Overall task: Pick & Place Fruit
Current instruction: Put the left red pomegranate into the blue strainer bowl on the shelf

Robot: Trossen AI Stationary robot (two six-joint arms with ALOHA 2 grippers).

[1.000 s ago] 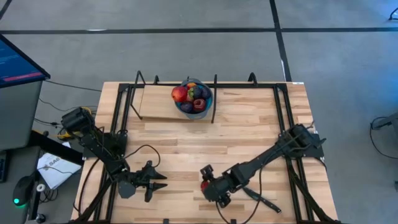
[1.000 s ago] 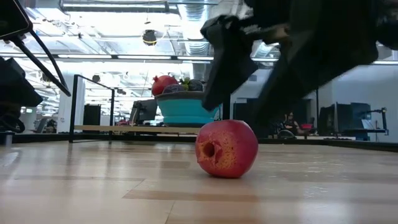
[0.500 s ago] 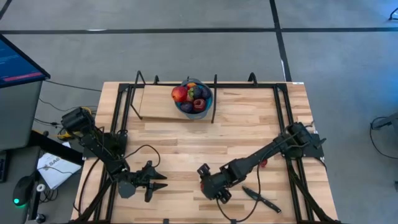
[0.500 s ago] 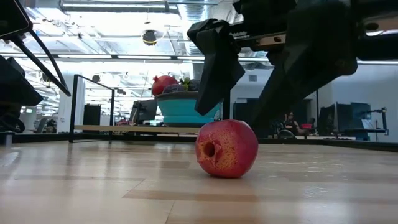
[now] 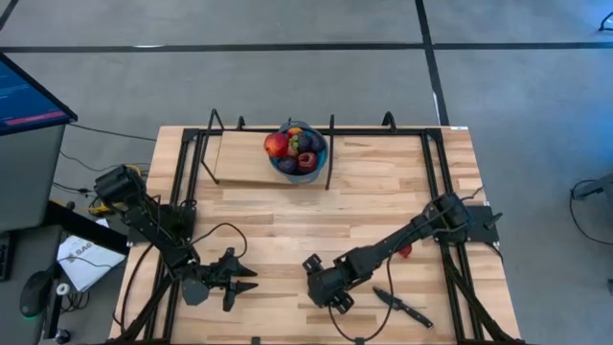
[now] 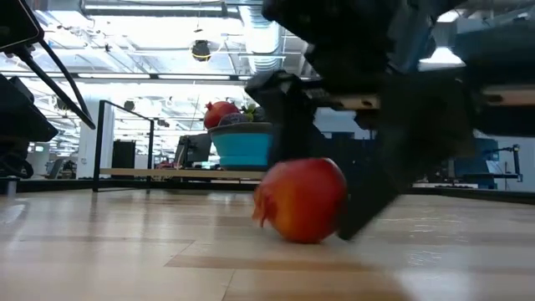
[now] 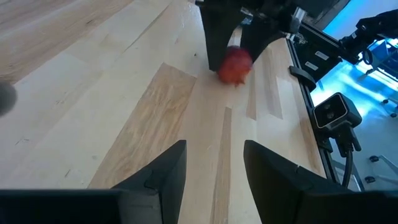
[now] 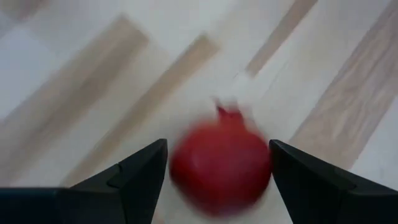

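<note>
A red roundish fruit [image 8: 221, 168] with a small crown lies on the table near its near edge; the low view shows it [image 6: 301, 201], and so does the left wrist view [image 7: 234, 65]. My right gripper [image 8: 217, 149] is open and lowered over it, one finger on each side; in the high view the gripper [image 5: 323, 285] hides the fruit. My left gripper [image 5: 244, 279] waits open to the fruit's left. The blue bowl [image 5: 287, 173] at the far edge holds several red, purple and orange fruits [image 5: 292, 146]. One small red piece [image 5: 405, 251] lies beside the right arm. My right gripper comes at the red fruit from above, slanting down, with its fingers astride it. One finger [image 6: 372, 201] lies against the fruit's side [image 6: 338, 205]. Whether the other finger touches it, I cannot tell. The fruit rests on the table.
A black-handled knife [image 5: 402, 307] lies on the table right of my right gripper. A light board [image 5: 239, 158] sits under the bowl, inside a black frame [image 5: 330, 153] at the far edge. Bare wood [image 5: 287, 225] spreads across the middle.
My right gripper has come down around the red fruit. The fruit has turned on the spot: its pitted face, which looked toward the near edge, now points aside. The arm's shift has uncovered the small red piece.
</note>
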